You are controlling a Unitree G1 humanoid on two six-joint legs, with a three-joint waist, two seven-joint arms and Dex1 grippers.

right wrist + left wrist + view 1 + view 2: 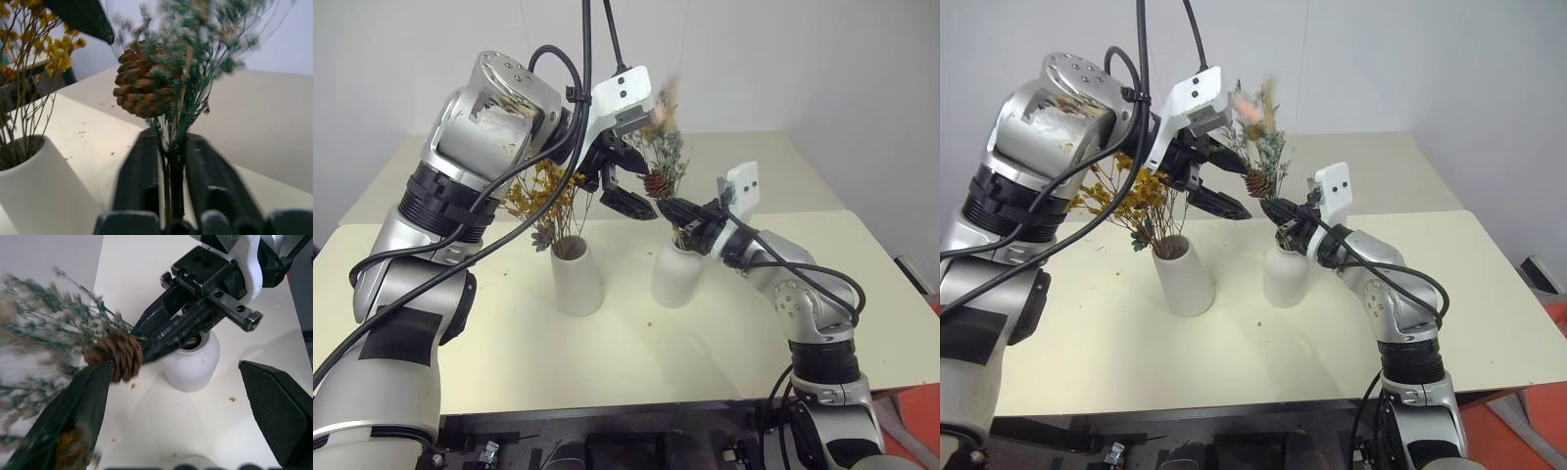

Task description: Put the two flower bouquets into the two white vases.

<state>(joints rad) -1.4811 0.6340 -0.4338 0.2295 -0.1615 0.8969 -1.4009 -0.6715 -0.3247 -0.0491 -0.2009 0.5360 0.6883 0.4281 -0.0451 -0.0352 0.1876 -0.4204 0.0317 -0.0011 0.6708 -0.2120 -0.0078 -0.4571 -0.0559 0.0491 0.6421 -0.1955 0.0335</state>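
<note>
White walls back a cream tabletop [724,323] where 2 white vases stand side by side near its middle. At the scene's centre, the right gripper [168,166] is clenched on the thin stems of the grey-green bouquet [664,157], its 2 black fingers [139,171] pinching the bundle just above the narrow neck of the bottle-shaped vase [675,276]. The grip appears meant to steady the stems upright over that small mouth; whether their ends already sit inside cannot be told. A reddish-brown pine cone [116,355] hangs low in the sprigs, directly above the clamped fingers. Beside it, the left gripper [625,181] hovers with jaws spread wide and empty, 1 finger [78,406] touching or nearly touching the cone, apparently having handed the bunch over. Toward the robot's left, the mustard-yellow bouquet [540,196] stands in the tapered cone vase [576,274], so 1 placement looks done.
</note>
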